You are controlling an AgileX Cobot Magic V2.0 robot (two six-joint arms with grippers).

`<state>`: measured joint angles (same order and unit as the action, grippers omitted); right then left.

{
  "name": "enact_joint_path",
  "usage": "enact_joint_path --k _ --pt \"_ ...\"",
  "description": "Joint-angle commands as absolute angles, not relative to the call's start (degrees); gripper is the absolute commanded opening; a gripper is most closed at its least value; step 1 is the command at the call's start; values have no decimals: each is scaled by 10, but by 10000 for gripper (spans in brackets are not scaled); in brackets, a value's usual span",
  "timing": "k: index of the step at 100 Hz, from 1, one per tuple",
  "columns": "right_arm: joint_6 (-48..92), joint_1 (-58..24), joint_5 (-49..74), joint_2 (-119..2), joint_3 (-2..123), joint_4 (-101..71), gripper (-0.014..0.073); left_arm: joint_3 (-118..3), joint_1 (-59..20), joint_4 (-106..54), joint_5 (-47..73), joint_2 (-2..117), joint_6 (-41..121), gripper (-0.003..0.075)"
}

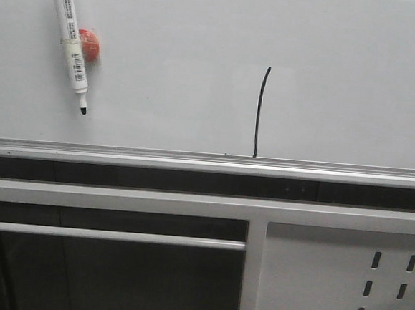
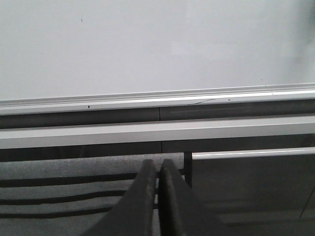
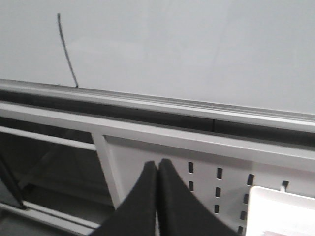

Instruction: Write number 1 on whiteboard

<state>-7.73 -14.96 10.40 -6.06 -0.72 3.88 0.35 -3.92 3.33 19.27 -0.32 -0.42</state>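
Note:
The whiteboard [image 1: 200,68] fills the upper part of the front view, with a silver bottom rail [image 1: 207,160]. The number 1 [image 1: 260,112] is a thin black, slightly curved vertical stroke reaching down to the rail; it also shows in the right wrist view [image 3: 67,50]. A white marker pen [image 1: 71,33] with a black tip hangs tilted on the board at upper left, beside a red round magnet [image 1: 88,44]. My left gripper [image 2: 158,164] is shut and empty, low in front of the board [image 2: 147,44]. My right gripper [image 3: 157,164] is shut and empty, before the perforated panel.
Below the rail run a dark gap and a white frame bar [image 1: 203,206]. A perforated grey metal panel [image 1: 341,280] stands at lower right, also in the right wrist view [image 3: 216,172]. A white tray corner [image 3: 280,211] lies near my right gripper. A horizontal bar [image 1: 115,236] crosses lower left.

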Motion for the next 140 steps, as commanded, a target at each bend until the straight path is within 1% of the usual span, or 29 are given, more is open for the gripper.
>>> enact_joint_path --k 1,19,41,62,90,140 --pt "-69 -111 58 -67 -24 31 -71 16 -39 27 159 -18 -7 -18" --pt "-64 -16 59 -51 -24 31 -71 16 -39 27 159 -18 -7 -18" --pt "-64 41 89 8 -24 31 -71 16 -39 27 159 -18 -7 -18" --pt "-54 49 177 16 -24 31 -71 16 -39 27 159 -18 -7 -18" --pt "-53 49 181 16 -24 84 -71 16 -39 27 159 -18 -7 -18" --pt "-53 49 182 16 -24 77 -71 16 -39 27 159 -18 -7 -18"
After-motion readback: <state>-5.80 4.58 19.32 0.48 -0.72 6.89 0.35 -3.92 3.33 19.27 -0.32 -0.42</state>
